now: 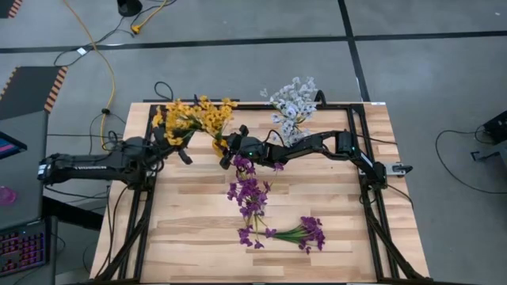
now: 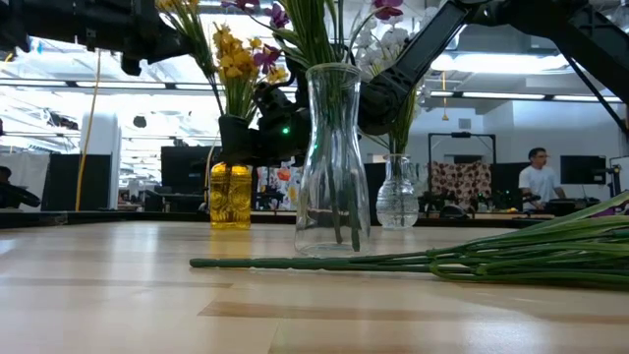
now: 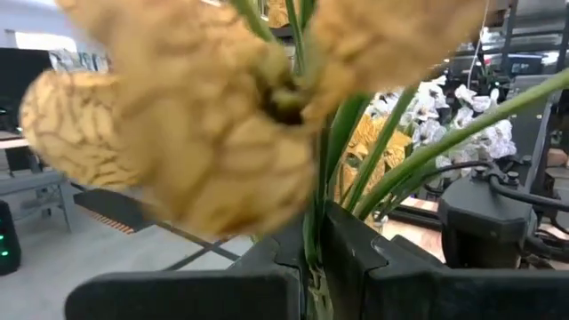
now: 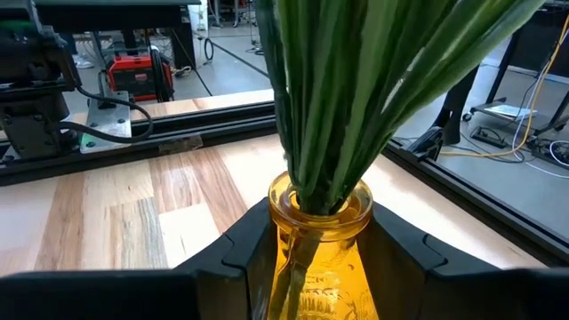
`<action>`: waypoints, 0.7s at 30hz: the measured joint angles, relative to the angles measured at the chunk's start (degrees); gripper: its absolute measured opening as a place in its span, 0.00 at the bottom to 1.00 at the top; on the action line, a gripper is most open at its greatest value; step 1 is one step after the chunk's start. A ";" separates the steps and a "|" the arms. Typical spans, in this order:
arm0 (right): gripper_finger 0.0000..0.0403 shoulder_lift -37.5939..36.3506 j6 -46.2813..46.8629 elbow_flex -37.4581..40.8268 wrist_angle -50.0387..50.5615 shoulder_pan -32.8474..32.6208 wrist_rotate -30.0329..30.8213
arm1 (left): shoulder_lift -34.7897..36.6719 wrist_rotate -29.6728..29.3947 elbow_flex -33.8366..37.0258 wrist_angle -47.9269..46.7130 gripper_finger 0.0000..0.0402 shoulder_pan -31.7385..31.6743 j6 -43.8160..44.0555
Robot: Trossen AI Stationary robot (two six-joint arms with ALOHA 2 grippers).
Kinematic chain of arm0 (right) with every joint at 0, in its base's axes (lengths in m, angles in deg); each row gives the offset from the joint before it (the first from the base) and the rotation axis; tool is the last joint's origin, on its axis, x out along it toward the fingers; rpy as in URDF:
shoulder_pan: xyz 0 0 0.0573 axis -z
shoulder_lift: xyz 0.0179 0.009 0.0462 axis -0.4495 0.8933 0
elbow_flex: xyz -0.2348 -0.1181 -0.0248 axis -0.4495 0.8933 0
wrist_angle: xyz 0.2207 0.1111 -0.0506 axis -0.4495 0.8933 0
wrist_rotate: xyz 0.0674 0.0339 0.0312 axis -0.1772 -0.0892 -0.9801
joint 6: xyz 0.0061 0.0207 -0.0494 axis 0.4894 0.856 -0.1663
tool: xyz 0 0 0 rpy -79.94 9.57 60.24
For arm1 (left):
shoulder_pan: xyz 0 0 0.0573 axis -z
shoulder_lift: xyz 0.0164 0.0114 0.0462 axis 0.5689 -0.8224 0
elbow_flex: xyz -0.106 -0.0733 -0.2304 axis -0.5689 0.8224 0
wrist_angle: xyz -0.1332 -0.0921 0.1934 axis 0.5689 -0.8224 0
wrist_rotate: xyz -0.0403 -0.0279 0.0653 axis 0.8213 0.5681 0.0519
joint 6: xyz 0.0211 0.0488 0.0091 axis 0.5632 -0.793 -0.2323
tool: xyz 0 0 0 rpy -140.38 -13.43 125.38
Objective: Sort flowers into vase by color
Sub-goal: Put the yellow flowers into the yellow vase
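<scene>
Left pincer (image 1: pixel 188 156) is clenched on the green stems of the yellow flowers (image 1: pixel 198 117), as the left wrist view shows: the stalks (image 3: pixel 313 240) run down between its two dark fingers (image 3: pixel 356 258), with a large yellow blossom (image 3: pixel 187 133) right in front of the lens. From above, that bunch sits at the far left part of the bench (image 1: pixel 198 237), standing in the yellow vase (image 2: pixel 230 196). Right pincer (image 1: pixel 230 148) reaches across from the right side and stands spread on either side of the yellow vase (image 4: pixel 322 233); its fingers (image 4: pixel 233 253) flank the glass neck, from which the green stems (image 4: pixel 356 98) rise. Whether the fingers touch the glass cannot be told. White flowers (image 1: pixel 293 101) stand in a small clear vase (image 2: pixel 397 197) at the far right. A taller clear vase (image 2: pixel 332 162) near the middle holds some purple flowers (image 1: pixel 250 194). One more purple sprig (image 1: pixel 305 233) lies flat on the bench near the front, its long stems (image 2: pixel 413 262) stretched across the wood. A person (image 2: pixel 537 181) is seen in the room beyond
</scene>
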 joint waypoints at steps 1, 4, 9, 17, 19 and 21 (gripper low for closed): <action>0.42 0.00 0.02 0.00 0.02 0.00 0.00 | 1.00 -0.34 0.00 -1.00 0.03 0.00 0.02; 0.42 0.00 0.02 0.00 0.00 0.00 0.00 | 3.12 -0.61 0.00 -3.77 0.03 0.00 0.18; 0.42 0.00 0.04 0.00 0.01 0.00 0.03 | 3.80 -1.42 0.00 -6.49 0.03 0.00 1.22; 0.42 0.00 0.20 0.00 0.02 0.02 0.05 | 1.76 -1.90 0.00 -6.57 0.03 0.00 1.61; 0.42 0.00 0.20 0.00 0.02 0.02 0.05 | 1.16 -1.91 0.00 -6.07 0.03 0.00 1.69; 0.42 0.00 0.20 0.00 0.02 0.02 0.07 | 0.73 -1.90 0.00 -5.05 0.03 0.00 1.75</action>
